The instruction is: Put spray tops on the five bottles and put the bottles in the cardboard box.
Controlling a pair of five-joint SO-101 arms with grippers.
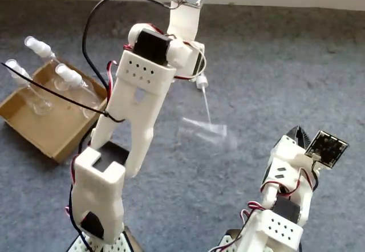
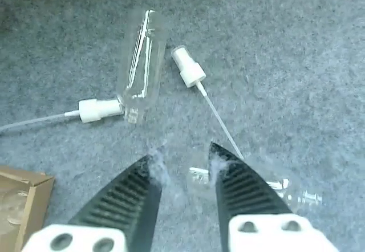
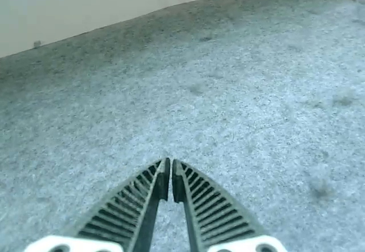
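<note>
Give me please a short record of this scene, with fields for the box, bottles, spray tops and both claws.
Cardboard box: three capped bottles inside
Far bottle: lying on the carpet, uncapped
Near bottle: lying uncapped, just beyond the left claw
First spray top: loose, between the two bottles
Second spray top: loose, by the far bottle's neck
Left claw: open, empty
Right claw: shut, empty, over bare carpet

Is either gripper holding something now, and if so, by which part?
Nothing is held. The left gripper is open above the carpet, with a bottle lying just beside it; the right gripper is shut on nothing.
</note>
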